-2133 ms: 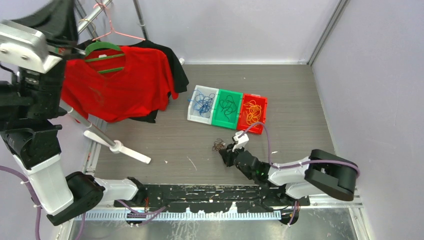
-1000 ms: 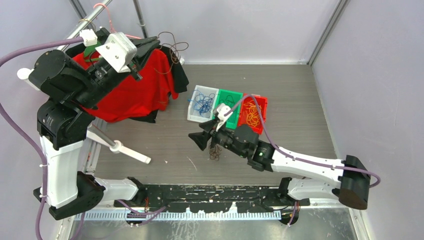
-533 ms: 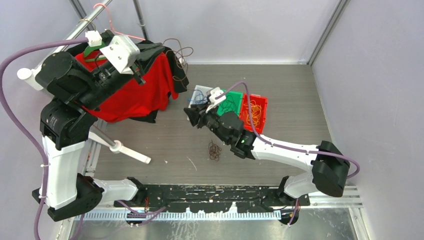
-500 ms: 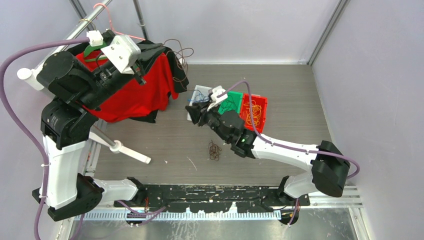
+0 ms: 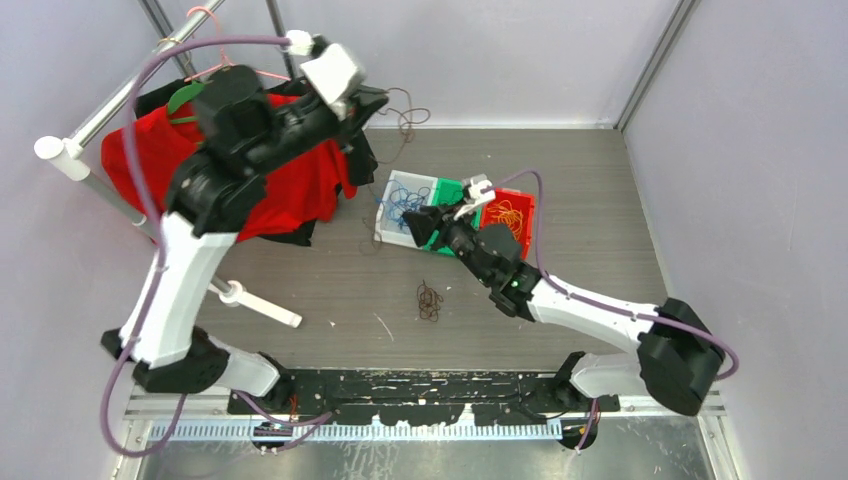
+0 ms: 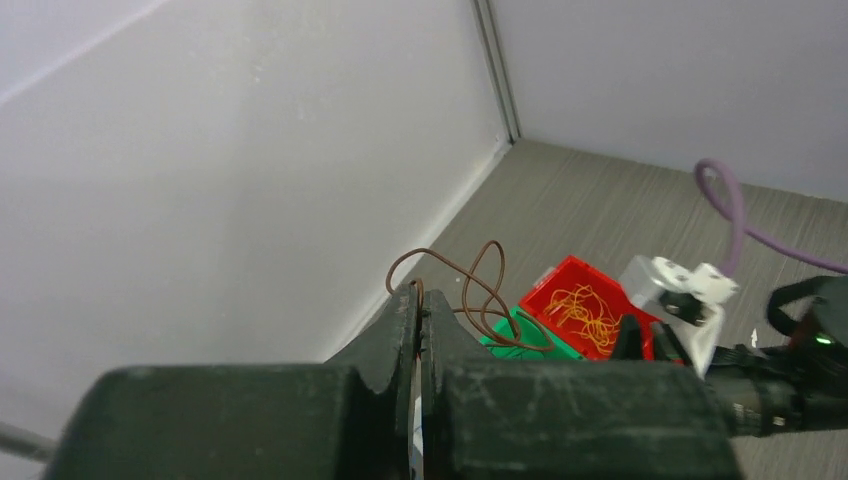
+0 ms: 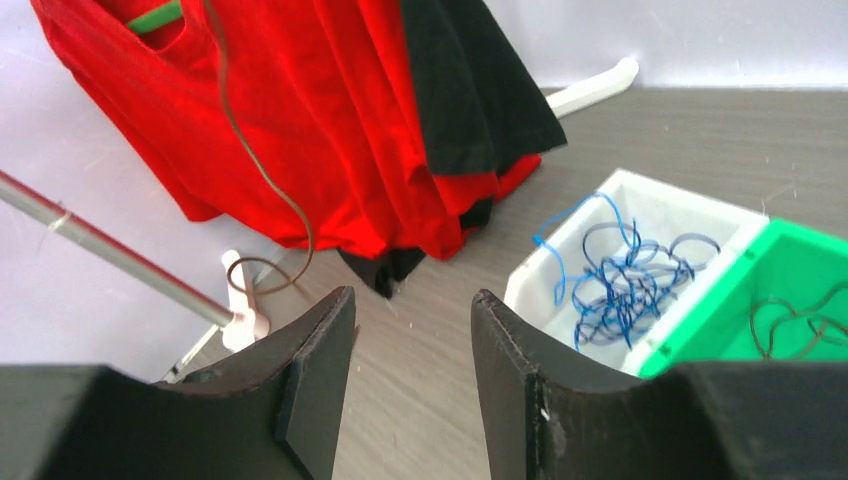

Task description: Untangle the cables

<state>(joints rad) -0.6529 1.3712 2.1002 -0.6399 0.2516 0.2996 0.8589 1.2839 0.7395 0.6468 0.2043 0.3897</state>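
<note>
My left gripper (image 5: 374, 99) is raised high at the back, shut on a long dark brown cable (image 5: 404, 118) that dangles toward the table. In the left wrist view the gripper (image 6: 420, 296) pinches that looping brown strand (image 6: 478, 292). My right gripper (image 5: 422, 222) is open and empty, hovering by the white bin (image 5: 392, 222). In the right wrist view the gripper (image 7: 412, 300) faces the hanging brown strand (image 7: 262, 175). A small brown clump of cables (image 5: 430, 300) lies on the table. Blue cables (image 7: 625, 280) fill the white bin, dark ones (image 7: 800, 322) the green bin, orange ones (image 5: 508, 218) the red bin.
A red shirt (image 5: 255, 185) over a black one hangs on a clothes rack (image 5: 95, 130) at the back left, with its white foot (image 5: 258, 303) on the table. The three bins sit side by side mid-table. Grey walls close in the back and right.
My left arm has swung right, carrying the brown strand from over the shirts toward the bins. My right gripper has shifted a little right, toward the bins, and opened.
</note>
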